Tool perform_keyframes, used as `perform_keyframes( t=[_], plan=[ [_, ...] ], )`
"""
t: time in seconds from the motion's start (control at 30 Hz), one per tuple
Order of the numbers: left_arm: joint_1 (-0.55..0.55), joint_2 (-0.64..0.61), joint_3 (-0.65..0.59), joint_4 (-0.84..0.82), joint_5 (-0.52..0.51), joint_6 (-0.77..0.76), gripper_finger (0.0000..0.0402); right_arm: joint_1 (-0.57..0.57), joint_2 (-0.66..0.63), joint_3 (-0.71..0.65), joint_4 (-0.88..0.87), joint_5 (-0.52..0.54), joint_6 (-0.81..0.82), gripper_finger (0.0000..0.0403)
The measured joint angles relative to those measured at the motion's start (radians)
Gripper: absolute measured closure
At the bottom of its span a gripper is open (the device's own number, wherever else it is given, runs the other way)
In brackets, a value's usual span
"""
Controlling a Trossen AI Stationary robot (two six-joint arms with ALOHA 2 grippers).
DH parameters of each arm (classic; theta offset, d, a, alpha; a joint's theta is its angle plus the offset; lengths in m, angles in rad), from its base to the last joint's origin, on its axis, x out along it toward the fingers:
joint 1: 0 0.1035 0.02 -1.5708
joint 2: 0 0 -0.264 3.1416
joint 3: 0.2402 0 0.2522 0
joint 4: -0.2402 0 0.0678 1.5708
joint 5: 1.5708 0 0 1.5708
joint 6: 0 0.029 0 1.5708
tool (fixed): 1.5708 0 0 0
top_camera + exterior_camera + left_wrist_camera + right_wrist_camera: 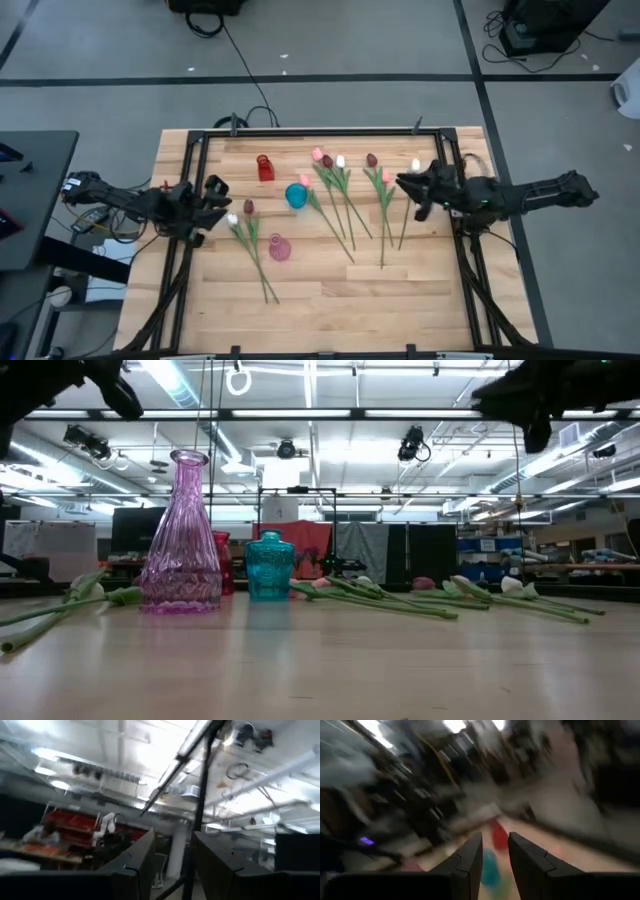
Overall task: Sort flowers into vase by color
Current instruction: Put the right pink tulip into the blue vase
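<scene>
Lab or workshop hall, industrial in look. A wooden table (330, 290) in a black metal frame (320, 131) is standing on grey floor (330, 100) crossed by dark tape lines. Cables (245, 70) are trailing across the floor behind the table. Beyond the table, fluorescent strip lights (300, 413) are glowing under exposed ceiling trusses. Red shelving, possibly bins (75, 827), is showing blurred behind it.

My light wooden slatted table (330, 290) carries three glass vases: a red one (265, 168), a teal one (296, 196), a pink one (279, 249). Green-stemmed artificial tulips (345, 205) lie flat, scattered around them.
</scene>
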Motion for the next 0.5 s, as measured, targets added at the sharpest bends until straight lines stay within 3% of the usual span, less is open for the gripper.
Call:
perform_keyframes(
  t=[0.1,0.23,0.37,0.5],
  plan=[
    [0.000,0.001,0.058,-0.188,-0.130,-0.026,0.0264,-0.023,0.132,0.122,-0.289,0.011,0.195,0.0297],
    [0.000,0.001,0.166,-0.490,-0.331,-0.055,0.0264,-0.082,0.316,0.245,-0.561,-0.133,0.349,0.0297],
    [0.001,0.001,0.227,-0.638,-0.458,-0.031,0.0264,-0.146,0.475,0.298,-0.677,-0.308,0.381,0.0297],
    [0.001,0.000,0.243,-0.637,-0.492,0.085,0.0264,-0.197,0.601,0.302,-0.711,-0.359,0.369,0.0295]
  ],
)
